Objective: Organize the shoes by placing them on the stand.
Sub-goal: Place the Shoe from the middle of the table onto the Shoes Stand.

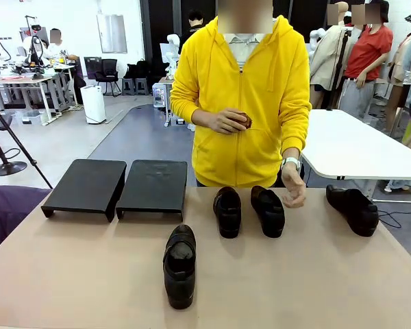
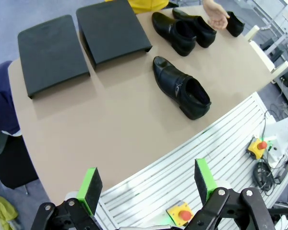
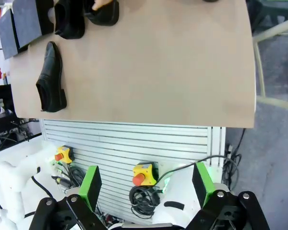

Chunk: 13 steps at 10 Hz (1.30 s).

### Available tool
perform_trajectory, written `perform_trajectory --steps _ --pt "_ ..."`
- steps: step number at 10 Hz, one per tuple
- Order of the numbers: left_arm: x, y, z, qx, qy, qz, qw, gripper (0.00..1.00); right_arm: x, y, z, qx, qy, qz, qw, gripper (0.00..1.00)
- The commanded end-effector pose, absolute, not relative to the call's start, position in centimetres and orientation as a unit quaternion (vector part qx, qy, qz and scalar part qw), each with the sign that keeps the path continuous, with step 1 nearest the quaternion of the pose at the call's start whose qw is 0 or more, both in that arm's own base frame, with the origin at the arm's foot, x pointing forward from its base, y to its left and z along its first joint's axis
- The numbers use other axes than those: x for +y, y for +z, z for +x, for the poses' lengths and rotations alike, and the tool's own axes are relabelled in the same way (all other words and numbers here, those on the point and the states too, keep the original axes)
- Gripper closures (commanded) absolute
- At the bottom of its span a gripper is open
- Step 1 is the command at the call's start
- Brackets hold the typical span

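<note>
Nearest the robot, both end effectors hung back beyond the edge of the counter (image 1: 89,281). The left end effector (image 2: 146,184) had its green pads spread wide and held nothing. The right end effector (image 3: 146,184) was likewise released and empty. Judging from this, neither arm had started a reach.

On the counter, the nearest shoe (image 1: 179,266) lay alone, well inside the robot's side. Its heel faced the robot and its toe pointed toward the far side. That made it probably the easiest first pick for the left arm.

Farther off, two shoes sat side by side near the counter's far edge: the left one (image 1: 227,212) and the right one (image 1: 268,210). The fourth shoe (image 1: 353,209) lay well apart at the far right.

At the far left stood the stand, its left section (image 1: 85,184) just beside its right section (image 1: 154,184). Both flat tops were bare, so no shoe had been placed yet.

Beyond the counter a person in a yellow hoodie stood facing the robot. One hand (image 1: 293,190) hung just beside the right shoe of the pair, and contact could not be made out.
</note>
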State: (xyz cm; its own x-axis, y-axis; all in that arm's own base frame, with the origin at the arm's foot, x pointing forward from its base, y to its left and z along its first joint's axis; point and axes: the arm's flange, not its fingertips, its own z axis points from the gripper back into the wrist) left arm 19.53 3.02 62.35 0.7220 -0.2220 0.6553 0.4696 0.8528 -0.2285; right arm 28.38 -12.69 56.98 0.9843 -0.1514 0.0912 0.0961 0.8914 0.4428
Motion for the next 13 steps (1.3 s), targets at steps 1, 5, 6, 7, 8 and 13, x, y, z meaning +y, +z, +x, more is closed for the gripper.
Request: perform_trajectory --steps 1,5,6,7,8,13 --pt "3.1 62.4 19.5 -0.32 -0.196 -0.197 0.906 0.0 -12.7 56.9 28.4 -0.065 -0.053 0.233 0.969 0.0" --pt "5.2 61.4 19.5 -0.321 -0.083 -0.283 0.9 0.0 -12.7 56.9 28.4 -0.065 -0.053 0.233 0.969 0.0" --pt "1.5 62.2 21.4 -0.289 -0.033 -0.261 0.92 0.0 -12.7 56.9 28.4 -0.065 -0.053 0.233 0.969 0.0" --pt "-5.0 62.9 23.3 -0.257 -0.032 -0.238 0.936 0.0 -12.7 56.9 28.4 -0.065 -0.053 0.233 0.969 0.0" --pt "-12.9 62.3 24.8 -0.226 -0.083 -0.212 0.947 0.0 -12.7 56.9 28.4 -0.065 -0.053 0.233 0.969 0.0" --pt "-33.3 51.5 30.0 -0.12 -0.17 -0.11 0.972 0.0 -12.7 56.9 28.4 -0.065 -0.053 0.233 0.969 0.0"
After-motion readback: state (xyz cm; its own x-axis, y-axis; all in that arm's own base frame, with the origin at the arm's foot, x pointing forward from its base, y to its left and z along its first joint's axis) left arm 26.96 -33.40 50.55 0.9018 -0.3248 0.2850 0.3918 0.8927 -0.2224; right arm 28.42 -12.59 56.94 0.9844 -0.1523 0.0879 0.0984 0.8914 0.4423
